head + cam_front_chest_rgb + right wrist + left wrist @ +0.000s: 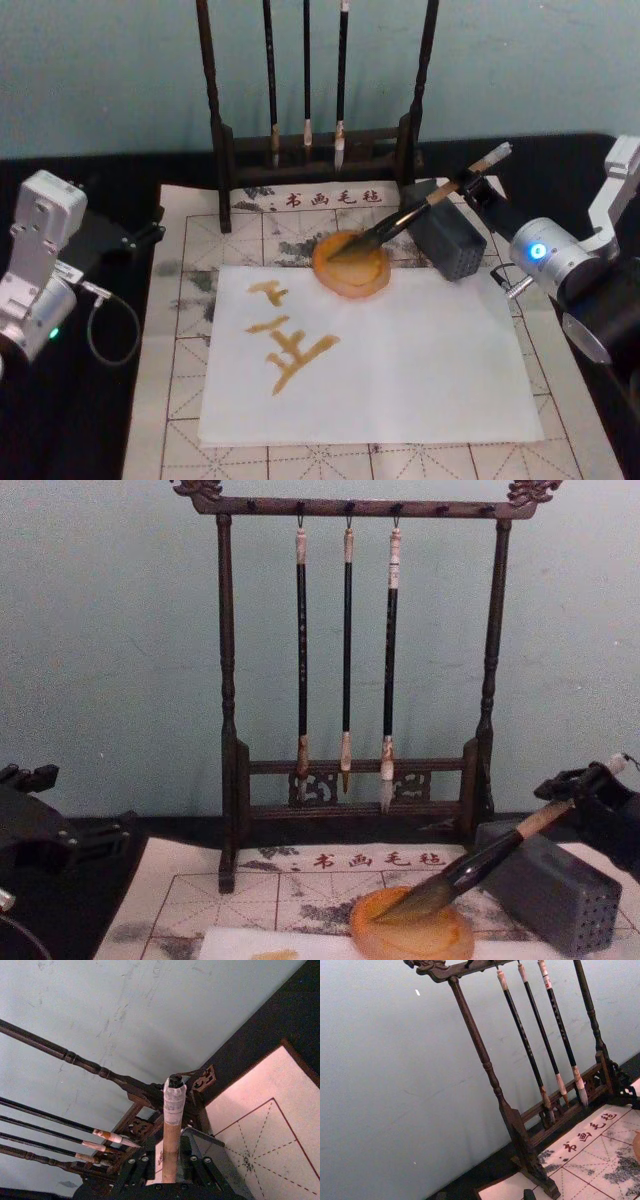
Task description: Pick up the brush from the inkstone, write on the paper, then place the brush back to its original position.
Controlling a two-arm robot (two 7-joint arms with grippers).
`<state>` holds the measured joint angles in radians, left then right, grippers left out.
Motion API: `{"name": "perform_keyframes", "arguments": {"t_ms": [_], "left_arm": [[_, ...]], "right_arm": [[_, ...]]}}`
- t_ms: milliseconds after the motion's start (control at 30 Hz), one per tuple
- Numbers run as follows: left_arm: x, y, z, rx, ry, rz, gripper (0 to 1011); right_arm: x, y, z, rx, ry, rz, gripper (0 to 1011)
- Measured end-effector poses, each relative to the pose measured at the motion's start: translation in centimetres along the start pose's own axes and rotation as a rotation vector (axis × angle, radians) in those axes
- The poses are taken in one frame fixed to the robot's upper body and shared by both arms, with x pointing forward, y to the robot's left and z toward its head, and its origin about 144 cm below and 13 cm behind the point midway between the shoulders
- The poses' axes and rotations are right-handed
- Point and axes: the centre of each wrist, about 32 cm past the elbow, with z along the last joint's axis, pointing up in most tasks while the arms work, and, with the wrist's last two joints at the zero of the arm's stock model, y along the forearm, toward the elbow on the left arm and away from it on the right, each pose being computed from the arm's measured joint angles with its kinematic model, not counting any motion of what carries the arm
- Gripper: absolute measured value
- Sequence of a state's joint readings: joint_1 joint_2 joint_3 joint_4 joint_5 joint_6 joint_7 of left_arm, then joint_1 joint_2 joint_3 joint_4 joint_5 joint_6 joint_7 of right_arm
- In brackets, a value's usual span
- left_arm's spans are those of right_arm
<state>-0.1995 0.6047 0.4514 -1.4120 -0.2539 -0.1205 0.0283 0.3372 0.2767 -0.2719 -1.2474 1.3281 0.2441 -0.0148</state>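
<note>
In the head view, the brush (420,208) is seen slanting down from the right hand (478,183), its bristle tip resting in the inkstone (351,265), which sits on the gridded mat (180,300) touching the top edge of the paper (400,370). Tan strokes are seen on the left part of the paper. A grey block (448,240) stands just beside the inkstone under the handle, and the left arm is parked at the left edge of the bench (60,420), its hand's state untold. In the left wrist view, a wooden rack (510,1110) with three thin brushes (540,1040) is shown against the wall. In the right wrist view, the handle of the brush (172,1135) is seen loose between the right hand's opening fingers (135,1167). In the chest view, the brush (480,865) is being let go by the right hand (590,785) near its capped end, the tip lying in the inkstone (412,930) beside the block (550,885).
</note>
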Motion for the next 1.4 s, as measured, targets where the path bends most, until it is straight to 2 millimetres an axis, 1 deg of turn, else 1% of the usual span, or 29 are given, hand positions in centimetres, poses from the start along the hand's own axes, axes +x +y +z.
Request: {"name": "perform_keyframes", "arguments": {"t_ms": [67, 167, 333, 400, 467, 533, 567, 600, 633, 733, 767, 1133, 1400], "left_arm": [[0.0, 0.0, 0.0, 0.000, 0.000, 0.000, 1001], [0.0, 0.0, 0.0, 0.000, 0.000, 0.000, 1001], [0.0, 0.0, 0.0, 0.000, 0.000, 0.000, 1001], [0.0, 0.0, 0.0, 0.000, 0.000, 0.000, 1001], [0.0, 0.0, 0.0, 0.000, 0.000, 0.000, 1001], [0.0, 0.0, 0.0, 0.000, 0.000, 0.000, 1001], [0.0, 0.0, 0.0, 0.000, 0.000, 0.000, 1001], [0.0, 0.0, 0.0, 0.000, 0.000, 0.000, 1001], [0.0, 0.0, 0.0, 0.000, 0.000, 0.000, 1001], [0.0, 0.0, 0.0, 0.000, 0.000, 0.000, 1001], [0.0, 0.0, 0.0, 0.000, 0.000, 0.000, 1001], [0.0, 0.0, 0.0, 0.000, 0.000, 0.000, 1001], [0.0, 0.0, 0.0, 0.000, 0.000, 0.000, 1001]], "right_arm": [[0.0, 0.0, 0.0, 0.000, 0.000, 0.000, 369], [0.0, 0.0, 0.0, 0.000, 0.001, 0.001, 448], [0.0, 0.0, 0.0, 0.000, 0.001, 0.001, 626], [0.0, 0.0, 0.0, 0.000, 0.001, 0.001, 663], [0.0, 0.0, 0.0, 0.000, 0.001, 0.001, 744], [0.0, 0.0, 0.0, 0.000, 0.001, 0.001, 784], [0.0, 0.0, 0.0, -0.001, 0.001, 0.001, 839], [0.0, 0.0, 0.0, -0.001, 0.001, 0.001, 850], [0.0, 0.0, 0.0, -0.001, 0.000, 0.001, 908], [0.0, 0.0, 0.0, -0.001, 0.000, 0.002, 956], [0.0, 0.0, 0.0, 0.000, 0.000, 0.002, 1000], [0.1, -0.1, 0.0, 0.000, -0.005, 0.002, 1002], [0.4, -1.2, 0.1, 0.004, -0.024, 0.009, 1003]]}}
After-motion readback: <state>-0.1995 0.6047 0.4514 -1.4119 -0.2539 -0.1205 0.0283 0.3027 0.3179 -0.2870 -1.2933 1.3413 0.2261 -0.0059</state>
